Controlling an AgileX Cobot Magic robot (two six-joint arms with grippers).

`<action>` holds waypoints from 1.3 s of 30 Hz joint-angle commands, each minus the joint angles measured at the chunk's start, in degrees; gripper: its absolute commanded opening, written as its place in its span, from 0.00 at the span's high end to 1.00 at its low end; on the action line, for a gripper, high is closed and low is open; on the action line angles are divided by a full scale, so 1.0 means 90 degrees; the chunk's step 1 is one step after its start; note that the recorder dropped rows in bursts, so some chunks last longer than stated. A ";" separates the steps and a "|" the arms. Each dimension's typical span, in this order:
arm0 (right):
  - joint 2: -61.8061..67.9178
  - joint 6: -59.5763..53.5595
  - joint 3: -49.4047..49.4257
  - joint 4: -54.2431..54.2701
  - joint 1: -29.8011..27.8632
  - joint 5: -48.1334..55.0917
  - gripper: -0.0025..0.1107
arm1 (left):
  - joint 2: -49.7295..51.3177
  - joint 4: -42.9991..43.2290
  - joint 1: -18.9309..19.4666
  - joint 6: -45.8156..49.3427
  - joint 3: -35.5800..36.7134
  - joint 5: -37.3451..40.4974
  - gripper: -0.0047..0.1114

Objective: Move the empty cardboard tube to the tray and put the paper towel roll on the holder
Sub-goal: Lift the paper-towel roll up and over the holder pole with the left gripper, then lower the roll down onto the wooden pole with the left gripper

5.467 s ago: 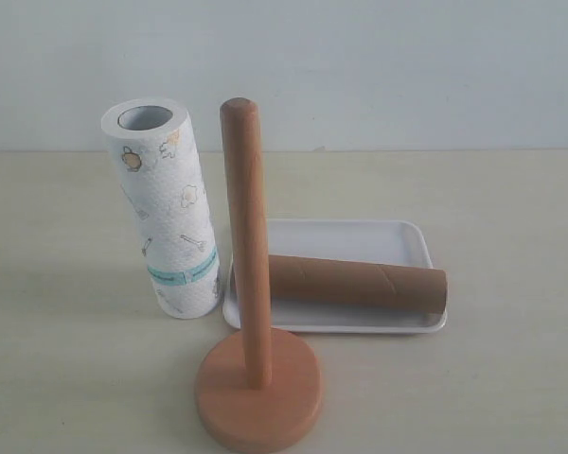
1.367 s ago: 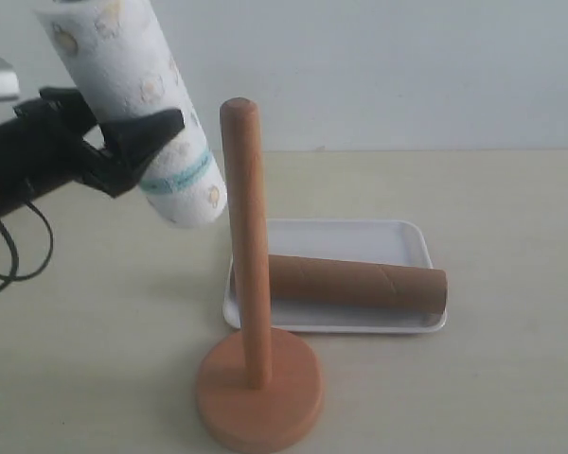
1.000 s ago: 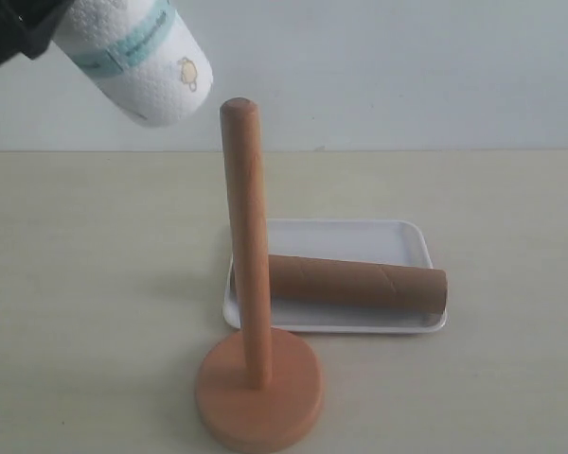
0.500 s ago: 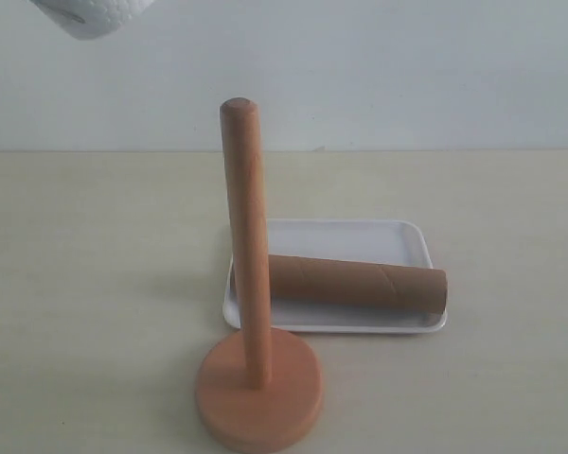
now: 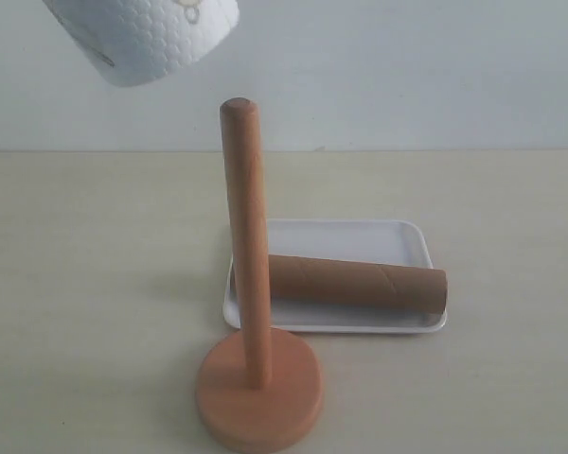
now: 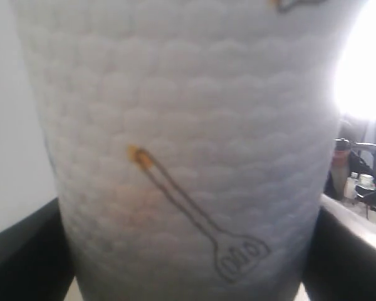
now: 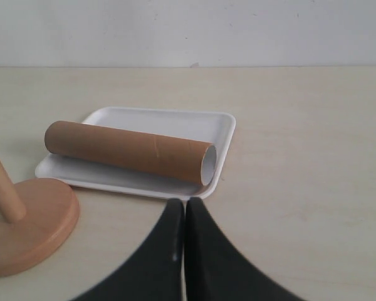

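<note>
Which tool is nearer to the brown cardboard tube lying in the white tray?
Right. The right tool, shut, points at the brown cardboard tube from just outside the white tray. The left tool grips the white embossed paper towel roll high up, far from the tube.

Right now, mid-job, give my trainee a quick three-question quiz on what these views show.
1. True or false: the empty cardboard tube lies on its side in the tray.
2. Relative to the holder, the paper towel roll is: A) slid down over the post; B) in the air, tilted, above and left of the post's top in the exterior view; C) lying against the base.
3. Fill in: the right gripper is ____ and holds nothing.
Key: 1 true; 2 B; 3 shut.
</note>
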 commanded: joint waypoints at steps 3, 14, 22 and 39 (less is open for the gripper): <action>-0.0028 -0.0022 -0.0004 -0.0028 -0.0015 -0.0051 0.98 | 0.0580 -0.0461 -0.0067 0.0038 -0.0078 -0.0800 0.92; -0.0028 -0.0022 -0.0004 -0.0028 -0.0015 -0.0051 0.98 | 0.1032 0.0138 -0.0706 0.0617 -0.0102 -0.0511 0.92; -0.0028 -0.0022 -0.0004 -0.0028 -0.0015 -0.0051 0.98 | 0.1032 0.0808 -0.0722 0.0617 -0.0091 -0.0319 0.92; -0.0028 -0.0022 -0.0004 -0.0028 -0.0015 -0.0051 0.98 | 0.1843 0.1134 -0.0722 0.1158 -0.0013 -0.0407 0.92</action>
